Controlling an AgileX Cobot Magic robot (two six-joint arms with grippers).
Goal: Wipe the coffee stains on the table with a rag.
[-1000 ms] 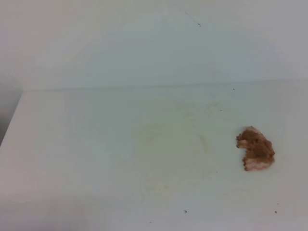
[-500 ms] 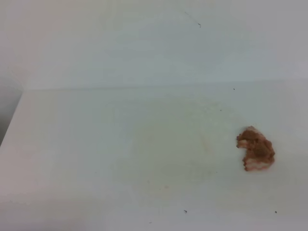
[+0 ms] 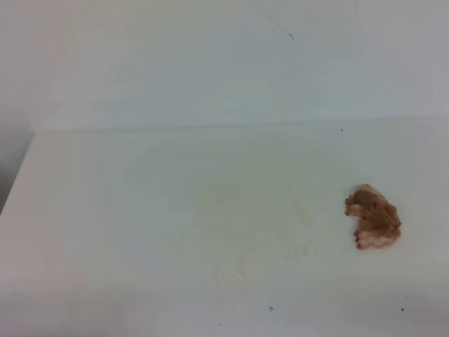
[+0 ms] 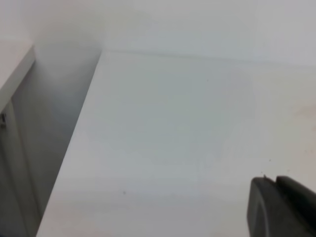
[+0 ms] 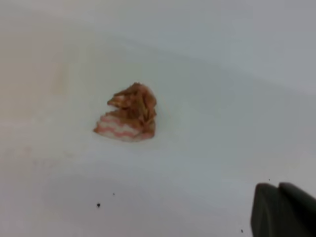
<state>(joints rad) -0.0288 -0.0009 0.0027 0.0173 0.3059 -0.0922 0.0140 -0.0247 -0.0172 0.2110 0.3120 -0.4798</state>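
Note:
The rag (image 3: 372, 217) is a small wrinkly pinkish-brown lump with pale pink edges, lying on the right side of the white table (image 3: 126, 210). It also shows in the right wrist view (image 5: 129, 113). The coffee stains (image 3: 280, 207) are only a faint yellowish smear in the table's middle, left of the rag. No gripper shows in the exterior view. My right gripper (image 5: 278, 185) is at the bottom right of its view, near and right of the rag, apart from it, jaws together and empty. My left gripper (image 4: 275, 178) hovers over bare table, jaws together.
The table's left edge (image 4: 74, 143) drops into a grey gap beside a white ledge (image 4: 12, 69). A back seam (image 3: 210, 128) meets a white wall. Tiny dark specks (image 3: 271, 308) dot the front.

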